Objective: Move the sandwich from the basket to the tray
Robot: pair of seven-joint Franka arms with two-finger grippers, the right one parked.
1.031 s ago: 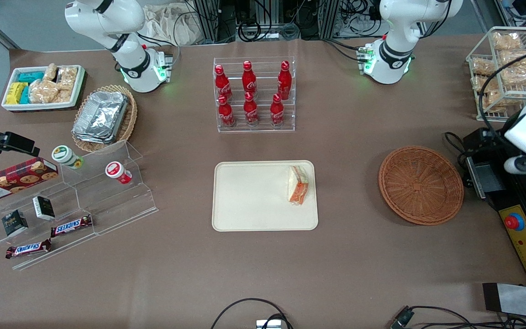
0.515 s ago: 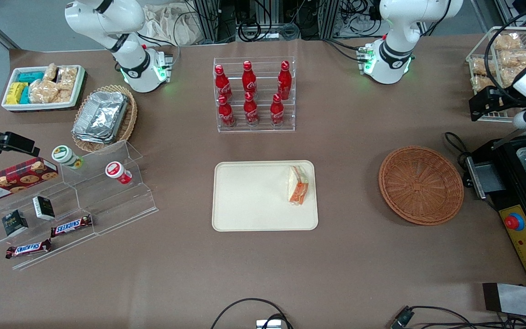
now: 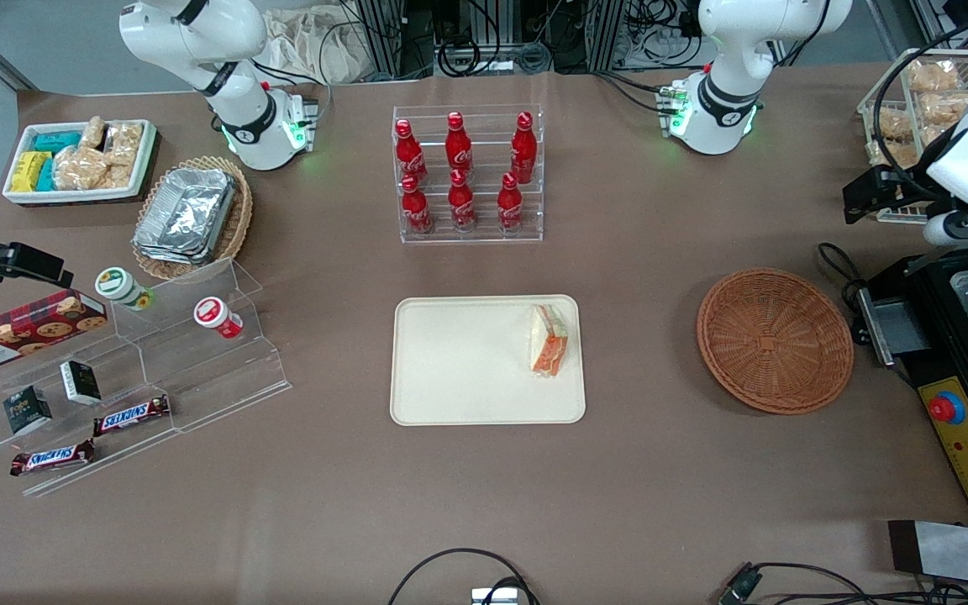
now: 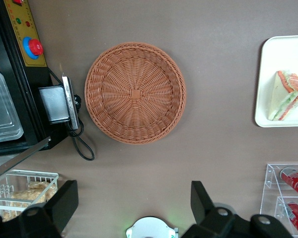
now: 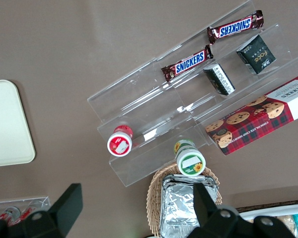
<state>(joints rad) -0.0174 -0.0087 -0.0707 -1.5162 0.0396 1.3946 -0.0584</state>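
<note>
one cream tray [image 3: 467, 370] holds the wrapped sandwich [image 3: 549, 339] at its end nearer the empty round wicker basket [image 3: 775, 339], while the left gripper [image 4: 134, 206] hangs high above the table, fingers spread wide, holding nothing.

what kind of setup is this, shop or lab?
Most likely a lab bench staged as a snack counter: cola bottles in a clear rack, Snickers bars on acrylic steps, and cabling by the arm bases. The sandwich lies on the tray; the basket holds nothing. The gripper hovers open at the working arm's end.
</note>
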